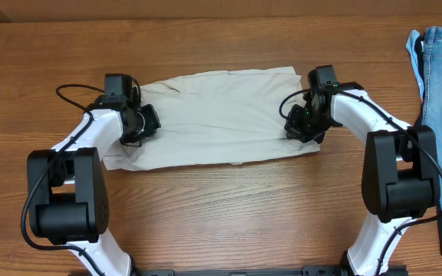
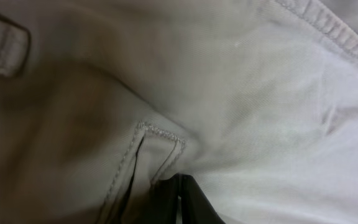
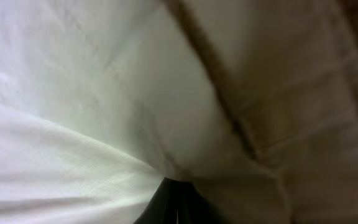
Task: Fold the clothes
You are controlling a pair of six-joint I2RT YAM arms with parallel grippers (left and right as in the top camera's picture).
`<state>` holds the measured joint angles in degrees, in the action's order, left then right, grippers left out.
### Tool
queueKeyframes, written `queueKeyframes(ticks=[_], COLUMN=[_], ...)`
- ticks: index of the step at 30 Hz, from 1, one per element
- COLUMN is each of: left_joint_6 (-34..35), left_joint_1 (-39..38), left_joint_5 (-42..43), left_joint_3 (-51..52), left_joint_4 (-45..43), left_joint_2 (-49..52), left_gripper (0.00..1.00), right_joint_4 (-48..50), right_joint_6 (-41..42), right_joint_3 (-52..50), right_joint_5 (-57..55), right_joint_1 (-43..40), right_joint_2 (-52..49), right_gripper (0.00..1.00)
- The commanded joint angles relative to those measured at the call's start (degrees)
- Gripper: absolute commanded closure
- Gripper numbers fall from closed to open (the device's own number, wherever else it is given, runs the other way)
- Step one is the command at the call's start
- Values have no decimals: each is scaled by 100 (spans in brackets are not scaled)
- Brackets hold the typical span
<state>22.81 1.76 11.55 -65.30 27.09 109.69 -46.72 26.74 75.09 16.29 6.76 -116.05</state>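
Observation:
The clothes (image 1: 221, 115), one pair of light beige shorts, lie spread flat across the middle of the wooden table. My left gripper (image 1: 139, 126) sits on their left end and my right gripper (image 1: 301, 126) on their right end. In the left wrist view the dark fingertips (image 2: 188, 196) are pressed together, pinching the cloth (image 2: 260, 112) beside a stitched pocket corner (image 2: 160, 134); a belt loop (image 2: 2, 50) shows at top left. In the right wrist view the gripper (image 3: 178, 182) is shut, and creases in the fabric (image 3: 73, 124) run into its tips.
Blue denim jeans (image 1: 440, 77) lie at the table's far right edge, close to the right arm's base (image 1: 401, 176). The left arm's base (image 1: 147, 271) stands at the front left. Bare wood (image 1: 229, 207) stretches in front of the shorts.

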Motion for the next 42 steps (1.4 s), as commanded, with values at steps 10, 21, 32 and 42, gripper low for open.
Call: queueKeyframes(ticks=[10,21,32,42], left_joint_6=[-85,-273,-1384,-2013], left_joint_1=[459,1222,2135,2159], left_joint_5=[-1484,-756,542,1102], left_joint_3=[-46,-400,-398,-398], left_joint_4=[551,1641,1126,743], left_joint_2=[-1303,-1829,-1126,-168], left_gripper=[58,4,0,0], right_joint_4=[-920,-1816,-1958,-2031], right_joint_6=[-146,-730,-1488,-1530], right_joint_3=[1126,2070,2087,2087], right_joint_5=[-876,-940,-466,-463], right_joint_1=[-186,-273,-551,-551], right_joint_2=[-321,-321,-321,-321], right_gripper=[96,0,0,0])
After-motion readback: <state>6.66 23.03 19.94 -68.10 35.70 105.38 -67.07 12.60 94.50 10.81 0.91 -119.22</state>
